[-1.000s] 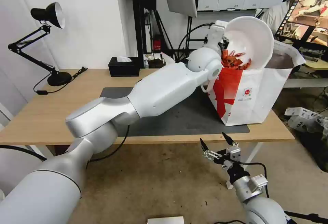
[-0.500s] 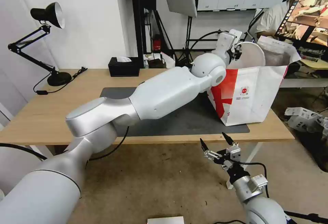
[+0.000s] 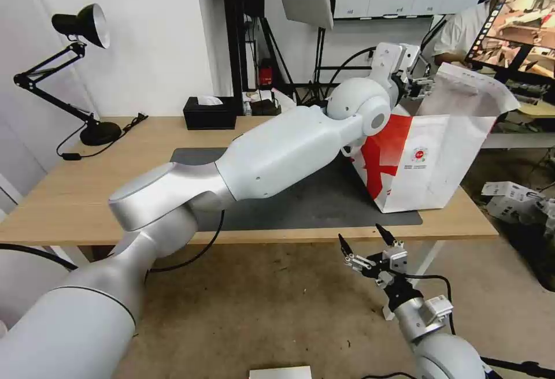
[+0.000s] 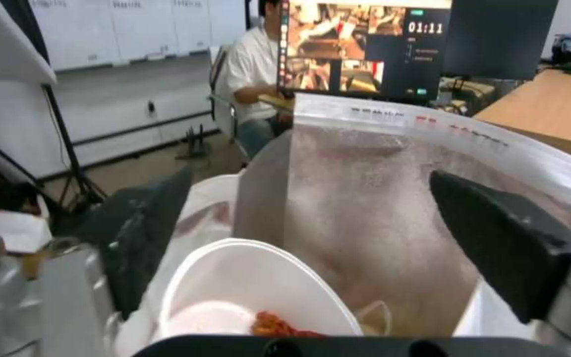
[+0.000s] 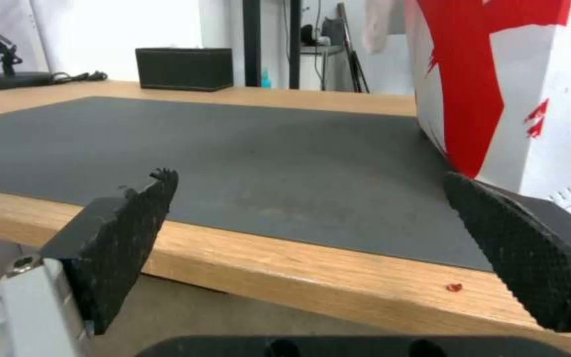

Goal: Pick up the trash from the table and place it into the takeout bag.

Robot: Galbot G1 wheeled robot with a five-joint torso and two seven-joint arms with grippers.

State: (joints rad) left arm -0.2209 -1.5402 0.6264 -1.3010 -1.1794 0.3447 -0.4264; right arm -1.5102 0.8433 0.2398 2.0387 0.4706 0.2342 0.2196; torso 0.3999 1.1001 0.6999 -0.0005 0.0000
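The red-and-white takeout bag point(image 3: 430, 159) stands on the right end of the dark grey mat point(image 3: 300, 200) on the light-wood table point(image 3: 69, 194). My left gripper point(image 3: 424, 82) hovers just above the bag's mouth, open and holding nothing. In the left wrist view, between its fingers point(image 4: 143, 233), the white bowl point(image 4: 253, 287) lies inside the bag against the foil lining point(image 4: 378, 208), with red shells point(image 4: 275, 325) in it. My right gripper point(image 3: 365, 245) hangs open just in front of the table's front edge, facing the bag point(image 5: 497, 74) from the front.
A black desk lamp point(image 3: 75, 26) stands at the table's far left and a black tissue box point(image 3: 209, 113) at the back edge. A tiny red scrap point(image 5: 455, 287) lies on the wood near the front edge. Cartons point(image 3: 514, 197) sit on the floor to the right.
A second ago my left gripper held the bowl tipped over the bag. It put the bowl inside, let go, and now stands open just above the bag's mouth. The right arm stayed still.
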